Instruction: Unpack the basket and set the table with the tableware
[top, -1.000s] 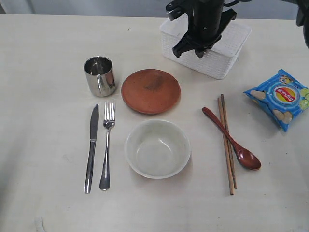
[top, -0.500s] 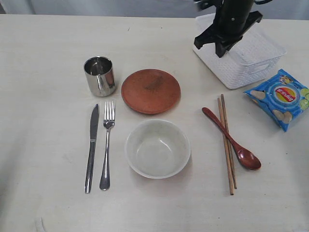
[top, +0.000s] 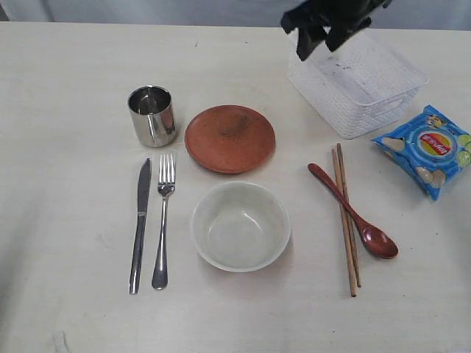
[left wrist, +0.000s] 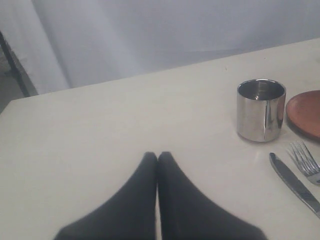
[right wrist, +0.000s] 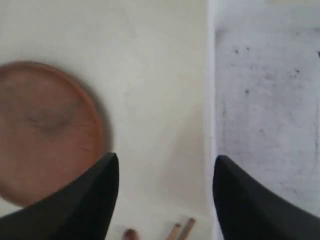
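Observation:
The white basket (top: 358, 84) stands empty at the back right of the table (top: 66, 88). My right gripper (top: 321, 38) hovers open above the basket's left rim (right wrist: 212, 100), holding nothing. Laid out on the table are a steel cup (top: 152, 115), a reddish-brown plate (top: 229, 138), a knife (top: 140, 224), a fork (top: 163, 220), a pale bowl (top: 240, 226), brown chopsticks (top: 346, 220) and a dark red spoon (top: 355, 213). In the left wrist view my left gripper (left wrist: 157, 156) is shut, well above bare tabletop, apart from the cup (left wrist: 260, 110).
A blue chip bag (top: 427, 149) lies to the right of the basket, near the table's right edge. A pale curtain (left wrist: 150, 35) hangs behind the table's far edge.
The right gripper slid the basket to the right, then opened, let go of its rim and rose. The tableware stayed where it was.

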Robot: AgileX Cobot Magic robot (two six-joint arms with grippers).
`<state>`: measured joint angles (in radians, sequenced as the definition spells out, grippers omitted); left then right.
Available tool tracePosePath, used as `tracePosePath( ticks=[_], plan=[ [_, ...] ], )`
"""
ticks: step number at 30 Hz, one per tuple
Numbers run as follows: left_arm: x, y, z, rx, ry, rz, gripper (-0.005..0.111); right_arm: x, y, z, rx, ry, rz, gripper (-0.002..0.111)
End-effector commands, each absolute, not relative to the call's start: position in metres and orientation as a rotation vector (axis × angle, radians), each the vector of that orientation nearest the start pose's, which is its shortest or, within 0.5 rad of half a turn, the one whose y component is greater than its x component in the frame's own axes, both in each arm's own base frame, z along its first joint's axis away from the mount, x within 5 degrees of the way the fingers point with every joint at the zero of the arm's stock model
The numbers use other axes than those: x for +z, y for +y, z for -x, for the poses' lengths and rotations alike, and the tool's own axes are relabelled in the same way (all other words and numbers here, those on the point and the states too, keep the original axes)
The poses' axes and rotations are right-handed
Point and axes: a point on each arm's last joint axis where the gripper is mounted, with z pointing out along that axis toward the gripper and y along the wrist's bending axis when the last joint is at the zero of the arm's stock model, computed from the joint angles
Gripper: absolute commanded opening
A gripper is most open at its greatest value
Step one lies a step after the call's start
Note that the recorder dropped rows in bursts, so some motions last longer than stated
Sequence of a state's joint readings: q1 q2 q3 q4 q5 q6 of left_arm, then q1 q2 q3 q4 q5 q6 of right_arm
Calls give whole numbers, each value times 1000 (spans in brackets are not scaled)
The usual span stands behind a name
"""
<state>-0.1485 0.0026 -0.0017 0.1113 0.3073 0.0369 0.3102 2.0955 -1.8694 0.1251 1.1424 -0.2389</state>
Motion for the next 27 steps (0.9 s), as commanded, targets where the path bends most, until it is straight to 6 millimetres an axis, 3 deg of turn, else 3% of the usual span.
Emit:
tracePosePath(
  ticks=[1,4,8,12,18,27],
  plan=[
    [186,-5,-54,16,1768,-220,0,286,178,-401,447,2672,825,53],
    [186,-5,-54,16,1768,-220,0,285,208,-381,502,2650,946,41],
    [186,-5,-54,16,1768,-220,0,272,250,-351,523,2646,1135,-1],
    [186,-5,-54,16,1768,-220,0,257,277,-327,533,2644,1214,0],
    [186,-5,-54,16,1768,-220,0,232,299,-302,533,2654,1256,0],
    [186,-5,-54,16,1768,-220,0,202,311,-299,529,2667,1140,0]
  ],
)
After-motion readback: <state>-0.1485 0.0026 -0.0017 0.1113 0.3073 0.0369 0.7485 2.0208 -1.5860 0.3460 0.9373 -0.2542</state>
